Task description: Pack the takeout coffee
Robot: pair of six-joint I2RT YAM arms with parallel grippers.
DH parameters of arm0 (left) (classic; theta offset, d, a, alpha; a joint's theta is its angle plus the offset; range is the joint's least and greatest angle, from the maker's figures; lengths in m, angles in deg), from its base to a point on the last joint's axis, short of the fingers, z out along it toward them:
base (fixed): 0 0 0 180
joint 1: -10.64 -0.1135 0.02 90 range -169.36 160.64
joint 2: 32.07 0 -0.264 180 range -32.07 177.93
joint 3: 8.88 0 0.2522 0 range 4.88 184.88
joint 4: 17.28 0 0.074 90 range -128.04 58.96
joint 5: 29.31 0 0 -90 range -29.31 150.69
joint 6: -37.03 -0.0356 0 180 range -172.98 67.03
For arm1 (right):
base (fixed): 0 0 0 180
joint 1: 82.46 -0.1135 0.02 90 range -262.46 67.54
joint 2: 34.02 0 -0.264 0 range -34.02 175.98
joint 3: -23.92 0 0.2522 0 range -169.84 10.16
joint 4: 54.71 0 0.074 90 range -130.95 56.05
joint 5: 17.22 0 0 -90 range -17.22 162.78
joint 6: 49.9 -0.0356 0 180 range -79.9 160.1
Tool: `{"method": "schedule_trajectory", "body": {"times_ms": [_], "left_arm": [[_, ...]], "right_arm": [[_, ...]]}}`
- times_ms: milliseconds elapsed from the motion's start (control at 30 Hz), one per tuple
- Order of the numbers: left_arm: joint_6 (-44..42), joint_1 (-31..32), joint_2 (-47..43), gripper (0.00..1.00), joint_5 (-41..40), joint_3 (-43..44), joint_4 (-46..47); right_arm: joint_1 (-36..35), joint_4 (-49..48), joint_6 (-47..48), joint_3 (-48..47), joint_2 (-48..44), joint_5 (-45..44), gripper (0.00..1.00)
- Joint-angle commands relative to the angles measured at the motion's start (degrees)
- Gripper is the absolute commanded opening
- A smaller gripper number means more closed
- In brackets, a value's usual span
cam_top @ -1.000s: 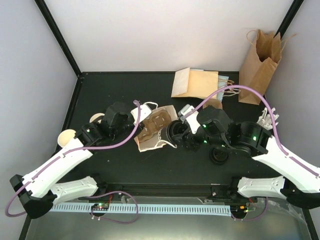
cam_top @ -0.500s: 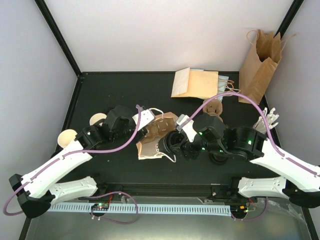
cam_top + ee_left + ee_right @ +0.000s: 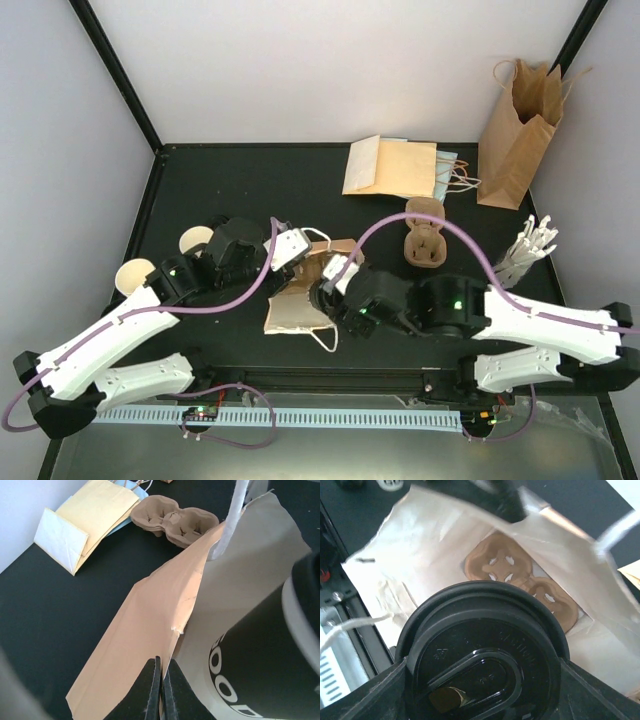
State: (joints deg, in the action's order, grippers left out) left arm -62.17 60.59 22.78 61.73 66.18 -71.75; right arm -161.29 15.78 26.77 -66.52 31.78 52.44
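My right gripper [image 3: 335, 296] is shut on a takeout coffee cup with a round black lid [image 3: 485, 655], and holds it at the mouth of a tan paper bag [image 3: 293, 308] standing on the black table. In the left wrist view the cup's side [image 3: 260, 655] looks black with white lettering. A brown pulp cup carrier [image 3: 520, 577] lies inside the bag. My left gripper [image 3: 163, 680] is shut on the bag's upper edge [image 3: 150, 630] and holds the mouth open; it also shows in the top view [image 3: 287, 248].
A second pulp carrier [image 3: 424, 234] lies right of centre. Two cream cups [image 3: 194, 240] [image 3: 131, 275] sit at the left. Flat folded bags [image 3: 392, 165] lie at the back, and a standing kraft bag [image 3: 520, 120] is at the back right. White items [image 3: 530, 245] lie at the right.
My right gripper has carried the cup left and nearer, up to the bag's mouth. The bag has shifted nearer, and the carrier on the table is now uncovered.
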Motion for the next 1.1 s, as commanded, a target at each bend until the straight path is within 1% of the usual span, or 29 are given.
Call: {"method": "schedule_trajectory", "body": {"times_ms": [0,133,233,433,567,667,867,1067], "left_arm": [[1.61,0.62,-0.97,0.02,2.85,-0.03,-0.40],[1.86,0.84,-1.13,0.02,3.53,-0.04,-0.46],[2.51,0.93,-1.73,0.02,3.67,-0.33,-0.41],[3.79,1.11,-3.69,0.02,4.99,-1.93,0.61],[4.09,1.18,-4.60,0.02,5.72,-3.11,1.14],[4.07,1.20,-4.88,0.02,5.56,-3.42,0.86],[4.18,1.20,-5.45,0.02,5.38,-3.64,0.83],[4.53,1.30,-5.80,0.02,5.33,-3.56,1.14]], "right_arm": [[-4.94,-1.58,0.96,2.33,3.68,-12.04,0.68],[-5.59,-1.32,1.92,2.20,7.52,-15.52,0.68],[-5.63,-3.26,4.22,2.64,8.82,-16.55,0.68],[-5.63,-6.69,8.46,3.75,9.68,-17.45,0.68],[-5.64,-10.03,9.22,4.52,10.34,-22.24,0.64],[-5.65,-12.97,10.13,5.17,10.29,-23.84,0.65],[-5.63,-18.39,16.02,8.76,9.54,-21.38,0.68],[-5.58,-16.54,20.02,8.95,11.68,-19.35,0.69]]}}
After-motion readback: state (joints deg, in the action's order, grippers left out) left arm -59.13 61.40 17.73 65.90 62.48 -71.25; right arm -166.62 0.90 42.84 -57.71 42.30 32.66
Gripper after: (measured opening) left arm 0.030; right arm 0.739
